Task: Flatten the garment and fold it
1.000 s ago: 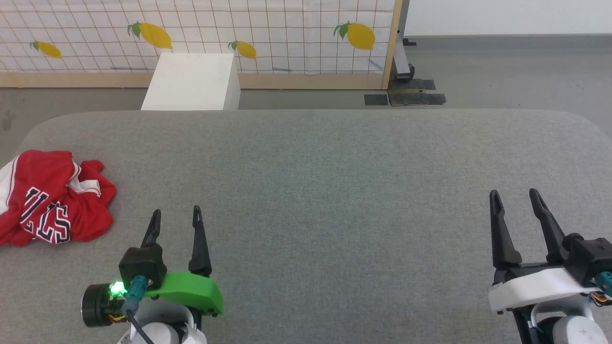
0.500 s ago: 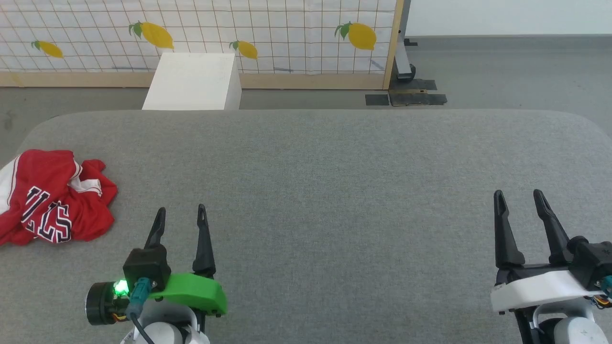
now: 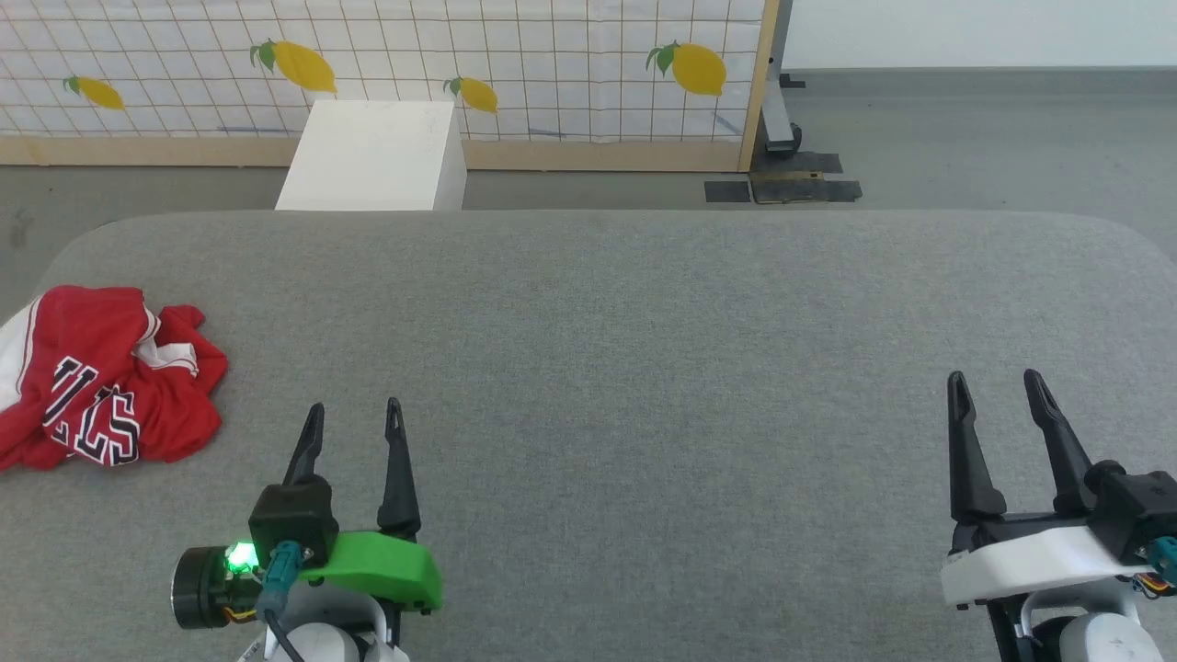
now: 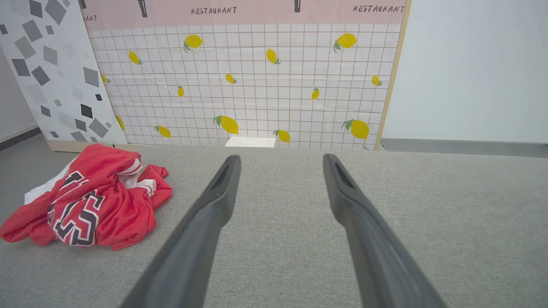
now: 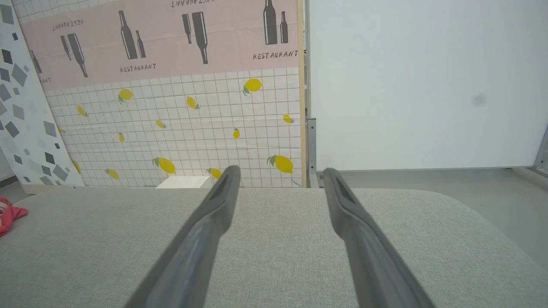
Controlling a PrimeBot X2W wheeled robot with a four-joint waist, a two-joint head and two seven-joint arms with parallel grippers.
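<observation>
The garment is a red shirt with white trim and black lettering, lying crumpled at the far left edge of the grey table. The left wrist view has the garment left of the fingers; a sliver of the garment reaches the right wrist view's left edge. My left gripper hovers open near the front left, right of the shirt and apart from it. My right gripper stands open at the front right, nothing between its fingers.
A white box sits on the floor behind the table's far edge. A lemon-patterned panel closes off the back, with a metal stand at its right end. The table's left edge runs beside the shirt.
The left gripper has drifted slightly right and toward the near edge. The picture as a whole has shifted a little. The garment lies as before.
</observation>
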